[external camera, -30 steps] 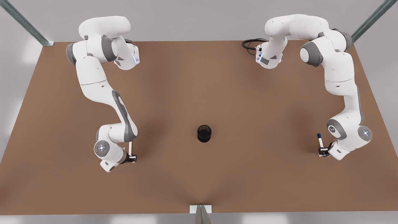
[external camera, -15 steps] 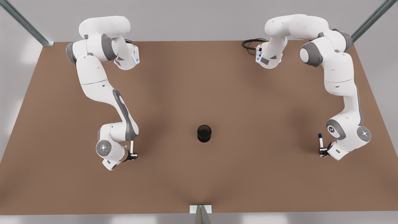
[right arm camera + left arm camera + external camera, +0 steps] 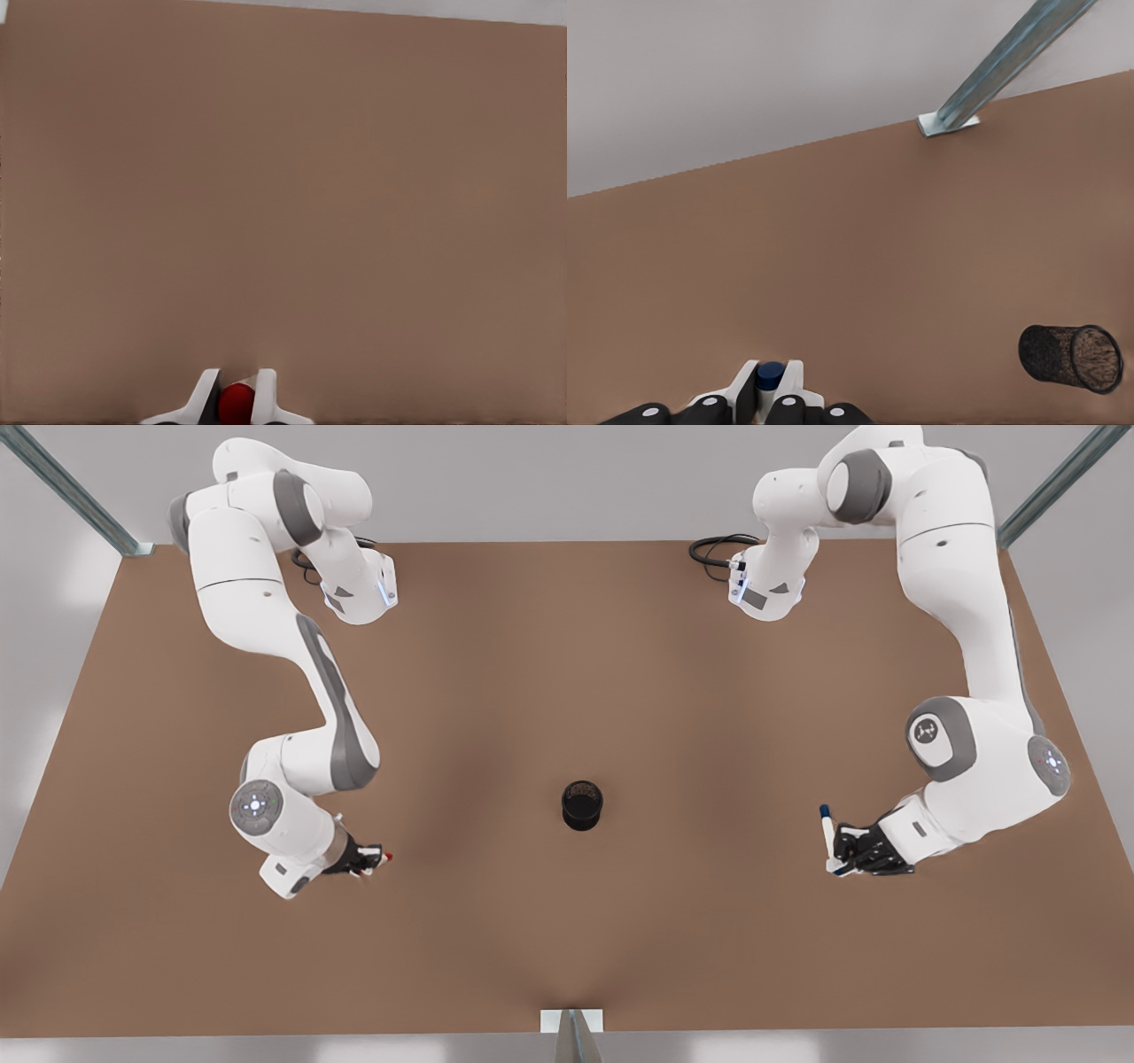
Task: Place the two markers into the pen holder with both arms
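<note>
Front view – left pincer [image 3: 837,859] grips blue marker [image 3: 827,833], right pincer [image 3: 372,859] red marker [image 3: 386,856], pen holder [image 3: 582,805] between.

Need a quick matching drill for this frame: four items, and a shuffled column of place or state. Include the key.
Items
1. left hand
2. right hand
3. pen holder
4. cable

States
A. stands upright mid-table, nothing gripping it
B. shut on the red marker, at the front view's left
C. coiled at the table's far edge beside an arm base
D. shut on the blue marker, at the front view's right

Pairs: 1-D, 2-B, 3-A, 4-C
</note>
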